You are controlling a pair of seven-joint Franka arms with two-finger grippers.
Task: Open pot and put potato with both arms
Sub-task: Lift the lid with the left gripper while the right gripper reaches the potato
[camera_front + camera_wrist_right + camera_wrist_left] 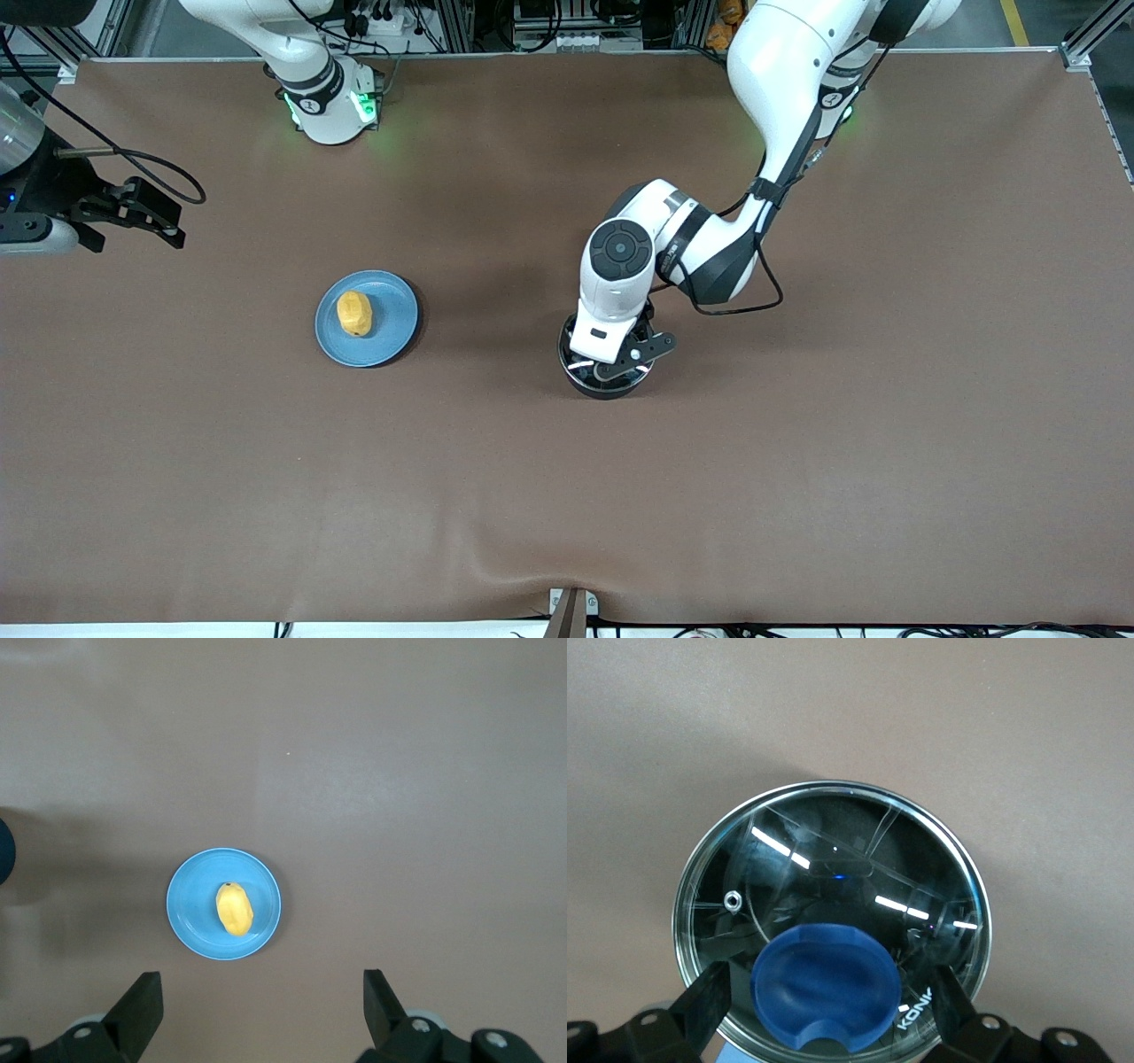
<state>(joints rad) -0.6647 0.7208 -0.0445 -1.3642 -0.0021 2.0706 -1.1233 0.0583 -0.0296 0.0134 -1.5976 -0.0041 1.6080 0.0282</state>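
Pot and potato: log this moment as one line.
left gripper: open, astride lid knob | lid: on pot | potato: on plate | right gripper: open, high above plate

There is one pot (604,377) with one glass lid (833,859) and one blue knob (824,983) on that lid. One potato (354,313) lies on one plate (390,341), toward the right arm's end from the pot. Two arms and two grippers show: the left gripper (828,1005) and the right gripper (261,1010).
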